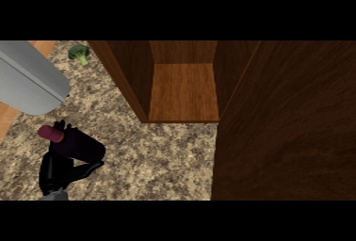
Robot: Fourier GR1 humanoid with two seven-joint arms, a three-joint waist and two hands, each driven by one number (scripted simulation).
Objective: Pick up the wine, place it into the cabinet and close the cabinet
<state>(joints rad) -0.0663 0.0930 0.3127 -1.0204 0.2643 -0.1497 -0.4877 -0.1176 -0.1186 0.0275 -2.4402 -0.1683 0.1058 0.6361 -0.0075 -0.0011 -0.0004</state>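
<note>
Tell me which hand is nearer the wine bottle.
Left. The left hand is curled round the wine bottle, holding it over the counter. The right hand is out of view.

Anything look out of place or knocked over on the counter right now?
Nothing spilled or damaged. The wine bottle lies tilted in the left hand, and the cabinet stands open. A stray broccoli sits on the counter.
</note>
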